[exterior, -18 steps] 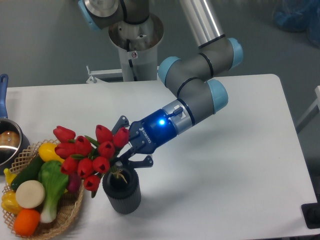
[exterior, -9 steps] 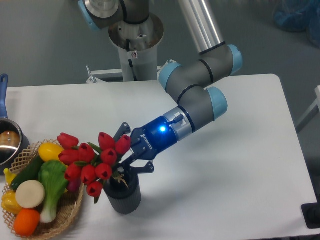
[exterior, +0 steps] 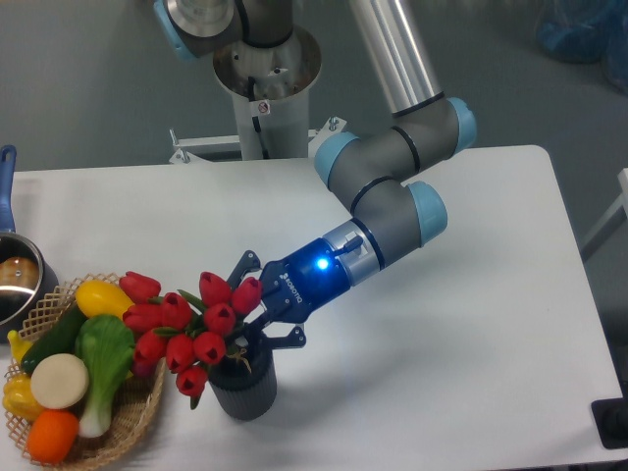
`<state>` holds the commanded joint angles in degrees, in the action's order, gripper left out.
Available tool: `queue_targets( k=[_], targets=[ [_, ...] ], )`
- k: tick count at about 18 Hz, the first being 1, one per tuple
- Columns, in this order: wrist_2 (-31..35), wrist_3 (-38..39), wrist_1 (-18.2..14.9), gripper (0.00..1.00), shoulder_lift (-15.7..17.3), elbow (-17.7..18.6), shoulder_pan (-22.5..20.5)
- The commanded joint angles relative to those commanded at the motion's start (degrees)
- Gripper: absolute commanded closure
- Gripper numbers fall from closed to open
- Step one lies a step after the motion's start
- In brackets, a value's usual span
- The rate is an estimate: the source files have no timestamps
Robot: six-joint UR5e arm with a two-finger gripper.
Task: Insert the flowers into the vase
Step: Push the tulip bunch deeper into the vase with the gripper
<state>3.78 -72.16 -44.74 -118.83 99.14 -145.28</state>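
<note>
Fixed camera, the only view: the arm is reaching in from two o'clock, and the gripper (exterior: 253, 316) is hanging over the vase (exterior: 240, 384), which is standing on the white desk (exterior: 471, 373) just beside the wicker basket (exterior: 118, 432) of toy vegetables at its nine o'clock. The flowers (exterior: 186, 329) are leaning out toward ten o'clock — buds spilling past the vase rim and over the basket edge, stem ends seeming to dip into the mouth.

Doing this step well probably means tipping the bunch more upright and lowering it straight, so the stems are sliding deeper rather than levering the vase toward the basket.

The jaws are pinching the stems just under the buds — only narrowly parted, the bunch filling the gap, and seemingly not touching the vase rim.
</note>
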Motion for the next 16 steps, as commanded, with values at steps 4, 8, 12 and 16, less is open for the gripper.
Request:
queue_targets(
  k=[4,8,12,16],
  targets=[
    [0.00,-0.17,0.00,0.65,-0.09,0.26,0.00],
    [-0.09,-1.67,0.00,0.65,-0.09,0.97,0.00],
    [-0.09,-3.33,0.00,0.65,-0.35,1.84,0.00],
    [-0.09,-5.18,0.00,0.65,-1.05,2.37,0.00]
  ],
)
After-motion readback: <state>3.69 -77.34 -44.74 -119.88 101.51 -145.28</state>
